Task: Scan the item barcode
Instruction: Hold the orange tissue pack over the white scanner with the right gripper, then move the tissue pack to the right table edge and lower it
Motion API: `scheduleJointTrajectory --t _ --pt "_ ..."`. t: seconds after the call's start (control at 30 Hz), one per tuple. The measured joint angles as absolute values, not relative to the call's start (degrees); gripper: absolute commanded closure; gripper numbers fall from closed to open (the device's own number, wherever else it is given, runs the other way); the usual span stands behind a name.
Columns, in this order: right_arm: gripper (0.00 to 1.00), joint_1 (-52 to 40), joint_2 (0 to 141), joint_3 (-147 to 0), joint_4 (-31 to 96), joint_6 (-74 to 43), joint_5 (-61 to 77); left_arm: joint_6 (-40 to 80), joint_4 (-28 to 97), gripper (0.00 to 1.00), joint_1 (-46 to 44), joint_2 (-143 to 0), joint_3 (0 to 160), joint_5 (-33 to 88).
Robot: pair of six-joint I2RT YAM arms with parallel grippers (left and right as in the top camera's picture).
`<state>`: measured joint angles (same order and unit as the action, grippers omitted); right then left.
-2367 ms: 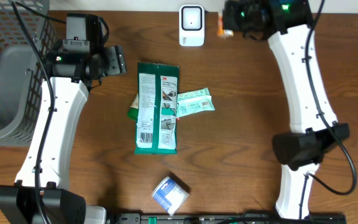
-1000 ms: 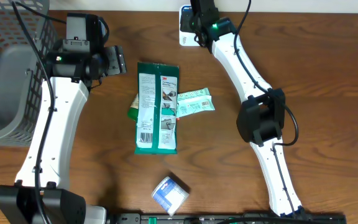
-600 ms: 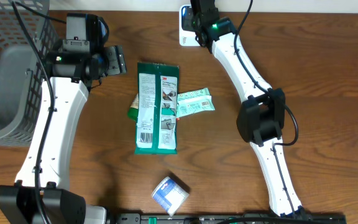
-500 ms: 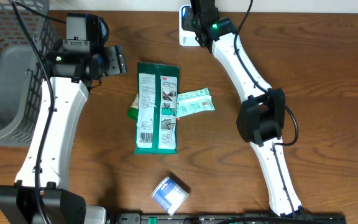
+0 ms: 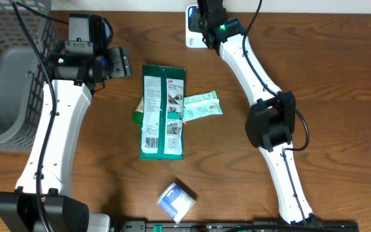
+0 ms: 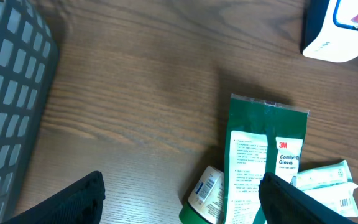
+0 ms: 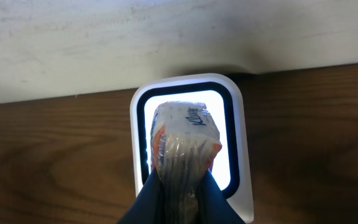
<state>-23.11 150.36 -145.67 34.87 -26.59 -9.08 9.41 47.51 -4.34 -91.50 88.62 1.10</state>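
Observation:
In the right wrist view my right gripper [image 7: 180, 186] is shut on a clear-wrapped Kleenex tissue pack [image 7: 185, 140] with orange edges. The pack hangs right in front of the lit window of the white barcode scanner [image 7: 244, 180]. From overhead the right gripper [image 5: 208, 16] covers most of the scanner [image 5: 190, 29] at the table's far edge, and the pack is hidden. My left gripper [image 5: 122, 63] stands open and holds nothing. It hovers left of a green gloves packet [image 5: 163, 111], its fingers [image 6: 73, 199] wide apart over the wood.
A pale green wrapper [image 5: 201, 106] lies right of the gloves packet, and a green-capped bottle [image 6: 207, 194] is tucked under the packet's left side. A blue-and-white pack [image 5: 176, 201] sits near the front edge. A grey mesh basket [image 5: 5, 77] stands at the far left.
Since the earliest frame the right arm has swung left and brought the tissue pack from beside the scanner to in front of it. Over the last second nothing has moved.

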Motion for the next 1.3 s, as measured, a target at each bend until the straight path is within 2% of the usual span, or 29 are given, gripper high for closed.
scheduleJointTrajectory --t 0.5,0.67,1.07,1.3 --pt "0.99 -23.09 150.28 -145.67 35.94 -26.5 -8.86 9.43 47.51 0.2 -4.34 -91.5 88.62 1.1" --pt "0.99 -22.63 147.55 -145.12 40.56 -26.09 -6.35 9.43 47.53 0.2 -4.34 -91.5 88.62 1.1" --pt "0.99 -14.85 122.3 -145.67 73.45 -23.0 1.28 9.43 47.53 0.2 -4.34 -91.5 88.62 1.1" --pt "0.99 -4.89 120.62 -145.47 90.91 -19.05 1.34 9.43 47.51 0.2 -4.34 -91.5 88.62 1.1"
